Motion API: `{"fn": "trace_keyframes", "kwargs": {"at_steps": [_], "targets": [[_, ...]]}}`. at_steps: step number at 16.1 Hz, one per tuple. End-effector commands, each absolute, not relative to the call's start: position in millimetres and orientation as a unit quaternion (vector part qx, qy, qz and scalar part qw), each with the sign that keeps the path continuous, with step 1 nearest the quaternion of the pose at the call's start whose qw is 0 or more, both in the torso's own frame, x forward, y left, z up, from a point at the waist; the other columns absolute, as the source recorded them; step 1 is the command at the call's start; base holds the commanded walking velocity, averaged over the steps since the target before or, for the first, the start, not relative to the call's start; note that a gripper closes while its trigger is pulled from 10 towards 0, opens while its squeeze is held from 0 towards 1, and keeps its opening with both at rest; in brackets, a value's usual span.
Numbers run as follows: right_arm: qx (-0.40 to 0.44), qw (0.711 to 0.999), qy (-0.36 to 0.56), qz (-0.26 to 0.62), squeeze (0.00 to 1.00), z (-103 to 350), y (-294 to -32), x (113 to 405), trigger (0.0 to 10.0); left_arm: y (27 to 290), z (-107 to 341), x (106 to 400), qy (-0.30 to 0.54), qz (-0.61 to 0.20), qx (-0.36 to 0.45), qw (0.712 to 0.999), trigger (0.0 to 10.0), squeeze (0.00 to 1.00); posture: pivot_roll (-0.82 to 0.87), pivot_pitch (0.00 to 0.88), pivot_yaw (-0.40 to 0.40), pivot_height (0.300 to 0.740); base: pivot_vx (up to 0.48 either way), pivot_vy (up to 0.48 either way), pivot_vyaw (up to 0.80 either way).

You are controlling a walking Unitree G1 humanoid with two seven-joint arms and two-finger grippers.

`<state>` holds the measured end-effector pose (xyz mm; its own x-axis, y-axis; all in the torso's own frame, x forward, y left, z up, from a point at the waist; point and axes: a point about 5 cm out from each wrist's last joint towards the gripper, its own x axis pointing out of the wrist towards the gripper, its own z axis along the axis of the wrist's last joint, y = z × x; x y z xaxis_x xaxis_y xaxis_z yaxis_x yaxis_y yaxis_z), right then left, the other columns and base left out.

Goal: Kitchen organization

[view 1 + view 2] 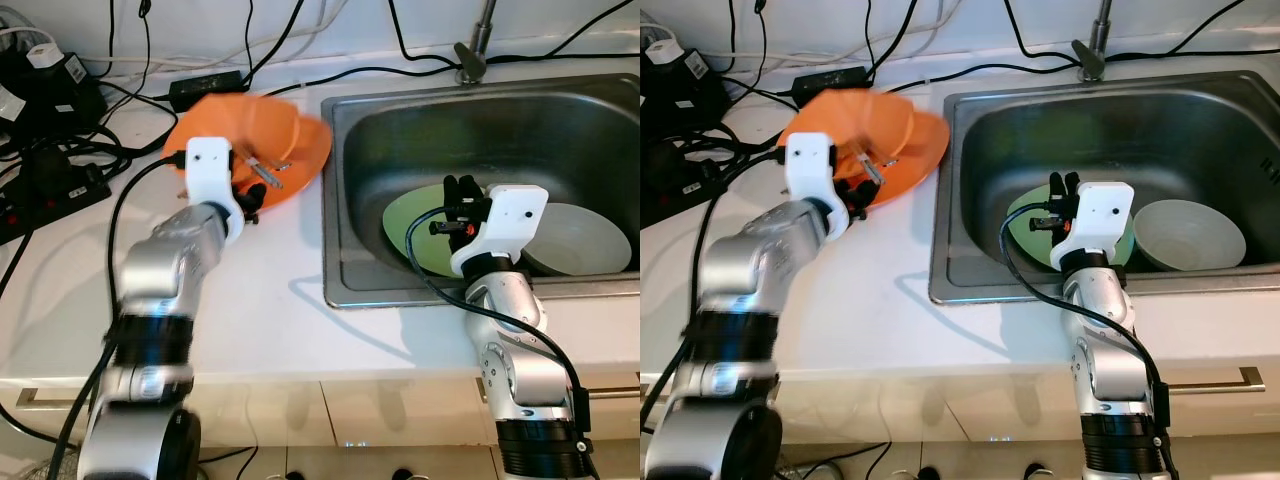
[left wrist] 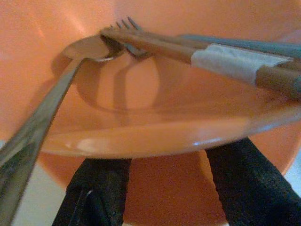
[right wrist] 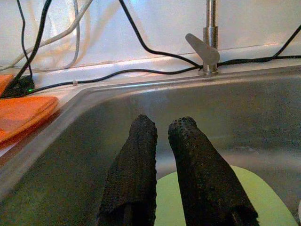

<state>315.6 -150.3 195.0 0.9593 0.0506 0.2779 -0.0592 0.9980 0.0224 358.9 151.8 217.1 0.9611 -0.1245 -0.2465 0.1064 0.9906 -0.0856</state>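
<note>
Left tool (image 1: pixel 247 203) is at the near rim of the orange plate (image 1: pixel 290 135), fingers (image 2: pixel 101 193) spread apart under the rim of an orange bowl on the plate, seemingly nothing pinched. Plate: glossy plastic, round, shallow, sitting on the white tabletop (image 1: pixel 240 300) just left of the sink (image 1: pixel 345 200); its outline looks blurred.

In the bowl: a metal spoon (image 2: pixel 42 117), a fork (image 2: pixel 129 33) and a wooden stick with a pale tape band (image 2: pixel 225 61), all long and thin. In the wrist view their tips converge on the far side of the bowl, the spoon handle running back toward the tool, the others off to the right.

Right tool (image 1: pixel 1060 195) hovers inside the sink, ribbed black fingers (image 3: pixel 197 174) nearly together, narrow gap, holding nothing, pointing toward the tap (image 3: pixel 209 42). Under it, a flat green plate (image 1: pixel 415 235) on the steel sink floor; a pale bowl (image 1: pixel 1190 235) sits just right of that plate.

Black cables and power bricks (image 1: pixel 50 110) clutter the tabletop left of the orange plate.
</note>
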Motion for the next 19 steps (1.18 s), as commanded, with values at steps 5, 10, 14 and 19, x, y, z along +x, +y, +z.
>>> {"fn": "trace_keyframes", "kwargs": {"at_steps": [5,10,14,19], "targets": [[0.03,0.994,-0.104,0.033,0.0,175,-147,322,10.0,155,206,319,0.184,-0.059,-0.029,0.981,10.0,0.0,0.09,0.147,0.153,0.74,0.0,0.0,0.0],[0.035,0.992,-0.112,0.05,0.0,180,-138,334,10.0,153,213,285,0.196,-0.094,-0.008,0.976,10.0,0.0,0.15,0.12,0.135,0.74,0.0,0.0,0.0],[0.036,0.991,-0.118,0.058,0.0,183,-135,341,10.0,165,224,273,0.196,-0.084,0.01,0.977,10.0,0.0,0.16,0.099,0.126,0.74,0.0,0.0,0.0],[0.032,0.99,-0.122,0.066,0.0,184,-135,350,10.0,166,225,256,0.162,-0.083,0.049,0.982,10.0,0.0,0.18,0.072,0.098,0.74,0.0,0.0,0.0]]}}
